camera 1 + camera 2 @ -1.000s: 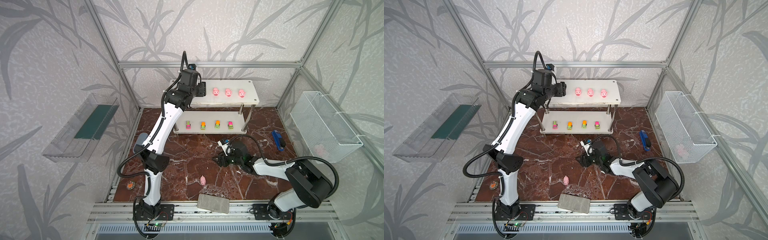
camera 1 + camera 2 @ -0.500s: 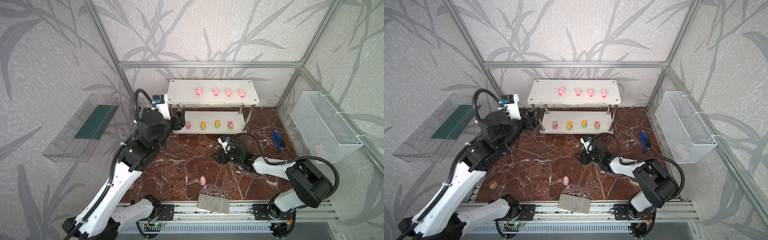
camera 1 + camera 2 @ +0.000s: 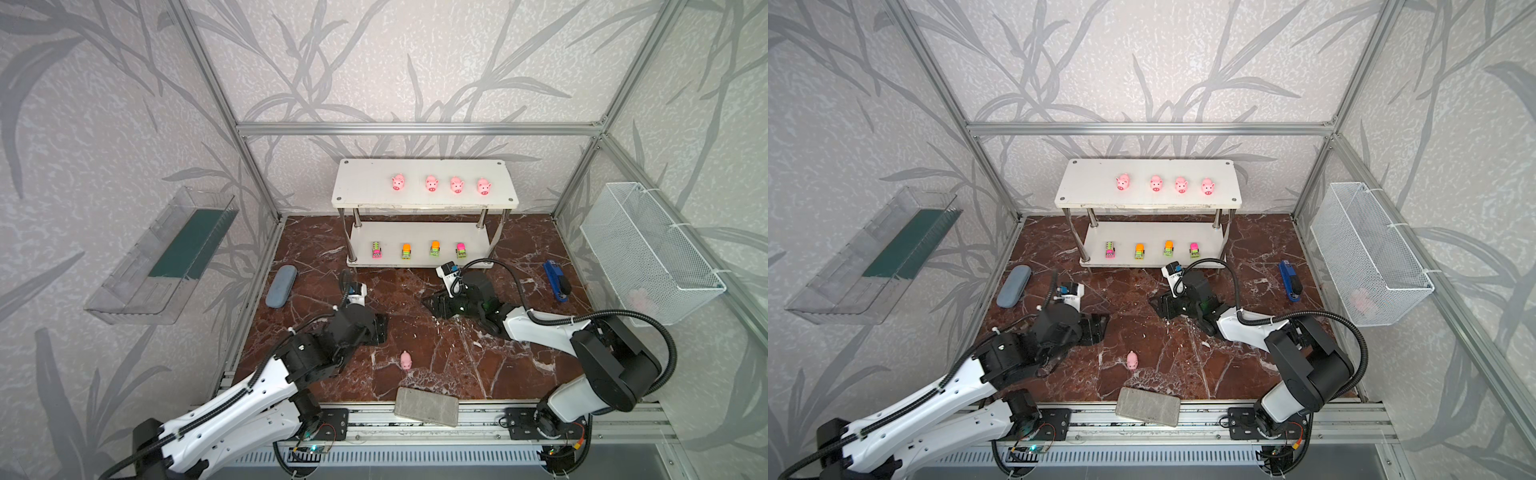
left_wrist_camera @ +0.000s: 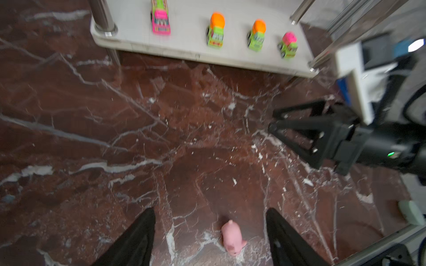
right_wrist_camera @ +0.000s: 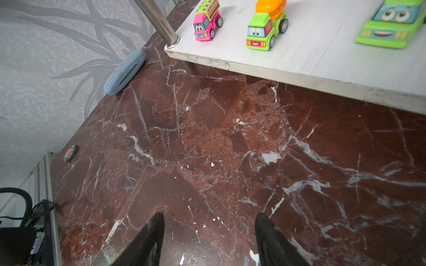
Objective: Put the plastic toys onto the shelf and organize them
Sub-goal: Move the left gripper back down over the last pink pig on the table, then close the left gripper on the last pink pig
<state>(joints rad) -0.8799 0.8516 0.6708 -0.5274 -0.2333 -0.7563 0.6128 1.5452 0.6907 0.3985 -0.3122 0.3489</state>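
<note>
Left end effector [image 4: 209, 210] unclenched, empty, near the pig [image 4: 231, 239]; right end effector [image 5: 209, 215] unclenched.

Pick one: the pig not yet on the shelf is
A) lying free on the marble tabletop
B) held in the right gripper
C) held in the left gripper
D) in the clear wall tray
A: the pig lies on the tabletop, and neither the open left gripper nor the open right gripper touches it.
</note>
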